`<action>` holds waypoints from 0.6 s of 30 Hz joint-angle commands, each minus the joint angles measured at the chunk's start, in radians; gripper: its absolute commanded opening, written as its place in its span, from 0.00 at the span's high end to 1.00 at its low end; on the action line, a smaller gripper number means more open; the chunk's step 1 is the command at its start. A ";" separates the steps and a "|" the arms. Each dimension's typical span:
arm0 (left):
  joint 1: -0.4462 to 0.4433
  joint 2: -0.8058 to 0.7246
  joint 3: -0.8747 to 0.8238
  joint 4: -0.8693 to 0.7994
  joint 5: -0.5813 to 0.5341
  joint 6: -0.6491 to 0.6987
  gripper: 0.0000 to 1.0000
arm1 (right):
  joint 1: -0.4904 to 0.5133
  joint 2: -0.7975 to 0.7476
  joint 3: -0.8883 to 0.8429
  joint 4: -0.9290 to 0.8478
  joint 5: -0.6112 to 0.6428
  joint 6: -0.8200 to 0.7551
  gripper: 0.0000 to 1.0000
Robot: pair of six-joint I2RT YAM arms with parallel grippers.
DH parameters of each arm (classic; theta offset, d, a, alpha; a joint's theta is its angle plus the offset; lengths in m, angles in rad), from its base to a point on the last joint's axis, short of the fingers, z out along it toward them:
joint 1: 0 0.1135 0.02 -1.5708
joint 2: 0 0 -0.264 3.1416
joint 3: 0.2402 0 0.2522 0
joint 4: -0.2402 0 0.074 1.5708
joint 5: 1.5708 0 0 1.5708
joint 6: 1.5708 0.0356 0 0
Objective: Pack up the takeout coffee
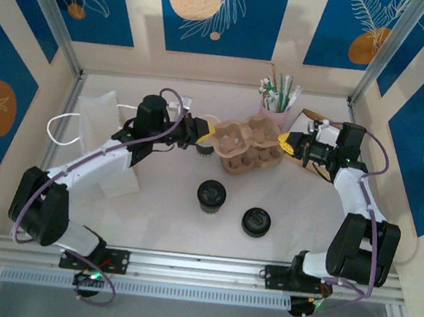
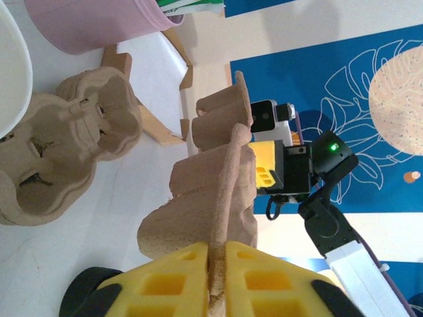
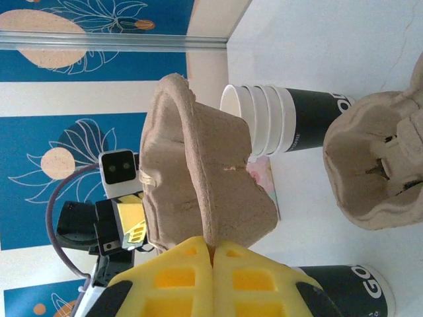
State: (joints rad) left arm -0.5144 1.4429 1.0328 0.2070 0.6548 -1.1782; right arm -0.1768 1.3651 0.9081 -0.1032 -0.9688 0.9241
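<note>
Two takeout coffees, cups with black lids (image 1: pixel 211 195) (image 1: pixel 256 222), stand on the white table in front of the arms. Behind them a brown pulp cup carrier (image 1: pixel 248 144) hangs between both grippers. My left gripper (image 1: pixel 209 133) (image 2: pixel 218 264) is shut on its left rim (image 2: pixel 228 172). On the opposite rim (image 3: pixel 192 165) my right gripper (image 1: pixel 283 142) (image 3: pixel 213 254) is shut. A second carrier (image 2: pixel 66 152) (image 3: pixel 377 172) lies on the table beside the held one.
A stack of lidless white cups with dark bands (image 3: pixel 291 125) stands close to the carriers. A pink cup of straws (image 1: pixel 274 112) is at the back. A white paper bag (image 1: pixel 102 141) lies under the left arm, and a brown box (image 1: pixel 309 120) sits at the back right.
</note>
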 commanded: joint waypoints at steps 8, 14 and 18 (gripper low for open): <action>-0.003 -0.010 0.019 -0.016 0.032 0.058 1.00 | 0.007 -0.011 0.042 -0.144 -0.016 -0.092 0.93; -0.001 -0.024 0.042 -0.090 0.017 0.107 1.00 | -0.005 -0.065 0.083 -0.346 0.070 -0.229 0.59; -0.003 -0.037 0.066 -0.159 -0.002 0.148 1.00 | -0.014 -0.118 0.110 -0.493 0.169 -0.321 0.43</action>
State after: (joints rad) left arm -0.5152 1.4403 1.0489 0.1040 0.6537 -1.0885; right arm -0.1829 1.2980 0.9752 -0.4263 -0.8719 0.7143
